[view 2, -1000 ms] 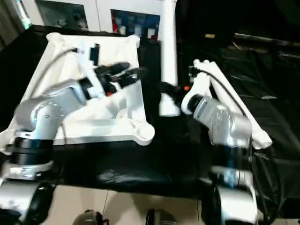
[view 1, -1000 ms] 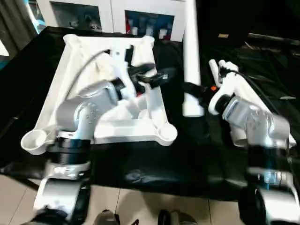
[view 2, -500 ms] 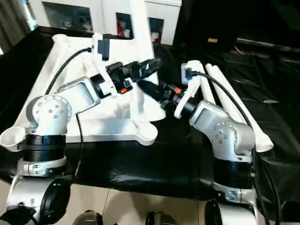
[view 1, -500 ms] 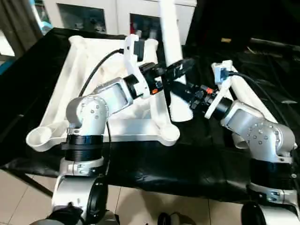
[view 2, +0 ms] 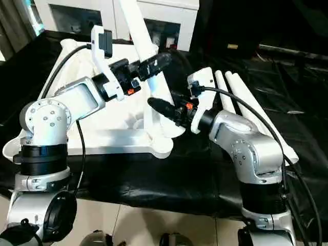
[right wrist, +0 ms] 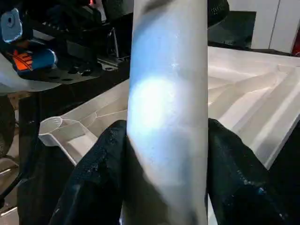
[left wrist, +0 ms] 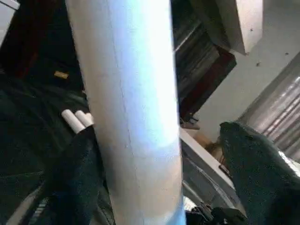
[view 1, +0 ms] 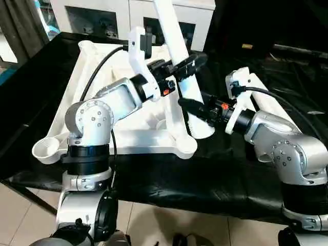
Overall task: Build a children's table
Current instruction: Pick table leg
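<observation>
The white table top point(view 1: 138, 139) lies underside up on the black cloth, its ribs showing. One white leg point(view 1: 171, 31) is held tilted over its right side, upper end leaning away to the left, lower end close above the front right corner socket point(view 1: 185, 148). My right gripper point(view 1: 190, 105) is shut on the leg's lower part, and both fingers point(right wrist: 103, 164) press against it. Higher up, my left gripper point(view 1: 183, 65) straddles the leg. One of its fingers point(left wrist: 75, 178) touches the leg while the other stands apart from it.
Spare white legs point(view 2: 237, 95) lie on the black cloth point(view 1: 230, 174) to the right, behind my right arm. White cabinets point(view 1: 102, 15) stand at the back. The table's front edge drops to a tiled floor point(view 1: 154, 225).
The leg has gone from upright to leaning left, its foot closer to the front right socket. My left gripper barely moved as the leg came between its fingers.
</observation>
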Controlling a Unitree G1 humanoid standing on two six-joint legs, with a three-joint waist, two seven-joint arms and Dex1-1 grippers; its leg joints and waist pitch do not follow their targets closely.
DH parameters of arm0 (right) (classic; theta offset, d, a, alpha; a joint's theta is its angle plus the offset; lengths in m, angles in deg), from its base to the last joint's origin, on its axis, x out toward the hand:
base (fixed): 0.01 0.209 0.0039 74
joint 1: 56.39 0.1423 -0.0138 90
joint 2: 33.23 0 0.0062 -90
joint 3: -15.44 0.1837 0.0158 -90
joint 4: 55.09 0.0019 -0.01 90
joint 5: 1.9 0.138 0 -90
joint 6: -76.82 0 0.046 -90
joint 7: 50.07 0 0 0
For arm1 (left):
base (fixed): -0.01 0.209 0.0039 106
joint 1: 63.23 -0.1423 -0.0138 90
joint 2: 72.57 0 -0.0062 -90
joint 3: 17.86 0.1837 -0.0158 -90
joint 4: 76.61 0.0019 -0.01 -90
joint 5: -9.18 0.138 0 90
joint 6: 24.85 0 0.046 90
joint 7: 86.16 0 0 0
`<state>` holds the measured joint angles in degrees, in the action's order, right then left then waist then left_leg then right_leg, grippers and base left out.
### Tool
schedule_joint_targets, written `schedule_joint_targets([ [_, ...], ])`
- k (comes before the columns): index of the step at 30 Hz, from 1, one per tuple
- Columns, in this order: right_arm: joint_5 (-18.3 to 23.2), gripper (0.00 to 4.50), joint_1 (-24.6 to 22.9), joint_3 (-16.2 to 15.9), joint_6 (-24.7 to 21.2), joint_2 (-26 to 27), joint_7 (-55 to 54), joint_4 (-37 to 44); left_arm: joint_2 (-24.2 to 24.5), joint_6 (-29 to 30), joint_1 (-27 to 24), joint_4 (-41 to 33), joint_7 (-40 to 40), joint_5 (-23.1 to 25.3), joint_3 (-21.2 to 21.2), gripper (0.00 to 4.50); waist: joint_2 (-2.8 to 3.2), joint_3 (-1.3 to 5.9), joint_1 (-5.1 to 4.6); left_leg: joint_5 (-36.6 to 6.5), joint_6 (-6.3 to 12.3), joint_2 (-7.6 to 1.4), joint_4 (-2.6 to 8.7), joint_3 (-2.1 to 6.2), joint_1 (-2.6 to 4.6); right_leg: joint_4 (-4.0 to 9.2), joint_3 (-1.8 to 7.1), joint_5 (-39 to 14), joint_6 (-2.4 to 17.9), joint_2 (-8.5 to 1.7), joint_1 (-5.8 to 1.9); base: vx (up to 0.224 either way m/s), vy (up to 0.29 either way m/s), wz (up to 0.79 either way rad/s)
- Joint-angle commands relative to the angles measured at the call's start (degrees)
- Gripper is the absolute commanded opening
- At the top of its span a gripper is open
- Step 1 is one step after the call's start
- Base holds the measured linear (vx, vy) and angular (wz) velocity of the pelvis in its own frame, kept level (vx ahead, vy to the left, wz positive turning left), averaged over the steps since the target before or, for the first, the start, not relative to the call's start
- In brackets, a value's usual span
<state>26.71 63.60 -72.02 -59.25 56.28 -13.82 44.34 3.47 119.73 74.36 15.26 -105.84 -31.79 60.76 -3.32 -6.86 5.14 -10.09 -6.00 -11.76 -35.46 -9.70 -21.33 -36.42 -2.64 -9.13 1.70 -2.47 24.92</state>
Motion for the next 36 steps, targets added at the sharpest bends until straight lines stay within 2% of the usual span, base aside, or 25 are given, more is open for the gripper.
schedule_joint_targets([
  [1, -0.4, 1.91, -0.4, -0.1, 0.0, -0.5, -0.9, 0.6, -0.4, -0.6, 2.1, -0.9, 1.0, 0.0, 0.5, 3.68, 0.77, 6.41, 0.17, -5.5, 1.57, -0.14, 3.24, -0.01, -0.03, 4.61, 2.32, -13.2, 6.8, -3.53, -4.71, 0.000, 0.000, 0.00],
  [2, -0.4, 1.91, -0.4, 0.0, 0.3, -0.4, -1.1, 0.6, -0.4, -0.9, 2.2, -0.6, 1.5, 0.3, 0.4, 3.40, 0.78, 6.47, 0.13, -5.8, 1.62, -0.09, 3.22, -0.01, -0.05, 4.71, 2.28, -13.3, 6.8, -3.50, -4.73, 0.000, 0.000, 0.00],
  [3, -0.4, 1.91, -0.5, 0.0, 0.3, -0.3, -1.2, 0.6, -0.4, -0.9, 2.1, -0.6, 1.9, 0.6, 0.4, 3.30, 0.63, 6.55, 0.08, -5.5, 1.70, -0.11, 3.21, -0.01, -0.07, 4.69, 2.27, -12.6, 7.0, -3.47, -4.78, 0.000, 0.000, 0.00],
  [7, -0.3, 1.91, -0.9, 0.2, 0.5, -0.1, -1.4, 1.0, -0.6, -0.8, 1.6, -0.2, 1.8, 0.9, 1.0, 3.16, 1.09, 6.57, 0.15, -5.6, 1.91, -0.05, 3.20, 0.00, -0.16, 4.79, 2.23, -12.6, 7.1, -3.46, -4.76, 0.000, 0.000, 0.00],
  [8, -0.1, 1.91, -1.0, 0.2, 0.4, 0.0, -1.5, 1.0, -0.6, -0.9, 1.5, 0.0, 1.7, 0.8, 1.0, 2.88, 1.00, 6.61, 0.11, -5.9, 1.99, 0.00, 3.18, -0.06, -0.15, 4.95, 2.21, -13.3, 6.9, -3.44, -4.75, 0.000, 0.000, 0.00],
  [9, 0.3, 1.91, -1.1, 0.3, 0.3, 0.1, -1.5, 1.2, -0.9, -1.3, 1.4, 0.5, 1.8, 1.1, 1.2, 2.83, 1.17, 6.55, 0.15, -6.1, 2.01, 0.05, 3.18, -0.06, -0.14, 4.99, 2.20, -13.6, 6.8, -3.41, -4.69, 0.000, 0.000, 0.00],
  [11, 0.6, 1.91, -1.2, 0.4, 0.3, 0.1, -1.5, 1.3, -1.1, -1.6, 1.3, 0.9, 2.0, 1.2, 1.3, 2.76, 1.12, 6.61, 0.13, -6.3, 2.10, 0.07, 3.19, -0.04, -0.16, 5.13, 2.14, -14.6, 6.5, -3.42, -4.75, 0.000, 0.000, 0.00],
  [13, 0.9, 1.91, -1.3, 0.4, 0.3, 0.1, -1.7, 1.1, -1.4, -2.0, 1.5, 1.4, 2.3, 1.1, 1.3, 2.48, 1.47, 6.52, 0.15, -6.8, 1.91, 0.06, 3.22, 0.00, -0.08, 5.31, 2.08, -15.8, 6.0, -3.41, -4.58, 0.000, 0.000, 0.00],
  [14, 0.9, 1.91, -1.3, 0.4, 0.4, 0.2, -1.7, 1.1, -1.4, -2.0, 1.6, 1.4, 2.4, 1.1, 1.3, 2.40, 1.34, 6.49, 0.07, -7.1, 1.91, 0.06, 3.24, -0.02, -0.09, 5.42, 2.05, -16.0, 5.9, -3.37, -4.54, 0.000, 0.000, 0.00],
  [16, 1.2, 1.91, -1.4, 0.3, 0.5, 0.3, -1.7, 1.1, -1.5, -2.1, 2.1, 2.0, 2.4, 1.1, 1.1, 2.21, 1.64, 6.42, 0.09, -7.6, 1.77, 0.11, 3.26, 0.04, -0.09, 5.52, 1.98, -16.9, 5.7, -3.34, -4.49, 0.000, 0.000, 0.00],
  [17, 1.2, 1.91, -1.4, 0.2, 0.5, 0.3, -1.8, 1.1, -1.5, -2.1, 2.2, 2.1, 2.4, 1.1, 1.1, 2.07, 1.55, 6.45, 0.08, -7.7, 1.79, 0.12, 3.25, 0.02, -0.06, 5.60, 1.96, -17.1, 5.6, -3.33, -4.49, 0.000, 0.000, 0.00],
  [18, 1.3, 1.91, -1.4, 0.2, 0.6, 0.3, -1.9, 1.1, -1.6, -1.9, 2.4, 2.6, 2.9, 1.1, 0.7, 2.02, 1.79, 6.45, 0.10, -7.9, 1.75, 0.14, 3.25, 0.06, -0.07, 5.68, 1.92, -17.5, 5.4, -3.31, -4.44, 0.000, 0.000, 0.00],
  [22, 1.3, 1.91, -1.5, 0.1, 0.7, 0.4, -1.9, 1.1, -1.8, -1.9, 2.4, 3.2, 3.2, 1.3, 0.5, 1.89, 1.72, 6.49, 0.11, -7.8, 1.80, 0.24, 3.25, 0.07, -0.12, 5.71, 1.84, -17.4, 5.2, -3.24, -4.47, 0.000, 0.000, 0.00],
  [28, 1.7, 1.91, -1.4, 0.3, 0.7, 0.0, -1.7, 1.2, -1.1, -3.2, 2.6, 3.1, 1.9, 3.0, 3.0, 1.87, 1.95, 6.56, 0.13, -7.6, 1.92, 0.05, 3.32, 0.18, -0.08, 5.43, 1.89, -15.2, 6.1, -3.26, -4.49, 0.000, 0.000, 0.00],
  [29, 1.7, 2.47, -1.1, 0.4, 0.6, 0.1, -1.9, 0.8, -1.0, -3.1, 2.9, 3.3, 1.5, 2.9, 3.0, 1.86, 2.00, 6.57, 0.11, -7.6, 1.92, 0.06, 3.28, 0.15, -0.10, 5.43, 1.90, -14.7, 6.4, -3.31, -4.51, 0.000, 0.000, 0.00],
  [36, 4.3, 3.04, 0.1, 1.8, -2.1, -0.5, -0.8, 0.0, 2.3, -2.8, 4.3, 3.6, -3.5, 4.0, 6.4, 1.86, 2.07, 6.52, 0.11, -7.9, 1.73, 0.02, 3.36, 0.17, 0.00, 5.46, 1.89, -15.6, 6.4, -3.39, -4.54, 0.000, 0.000, 0.00],
])
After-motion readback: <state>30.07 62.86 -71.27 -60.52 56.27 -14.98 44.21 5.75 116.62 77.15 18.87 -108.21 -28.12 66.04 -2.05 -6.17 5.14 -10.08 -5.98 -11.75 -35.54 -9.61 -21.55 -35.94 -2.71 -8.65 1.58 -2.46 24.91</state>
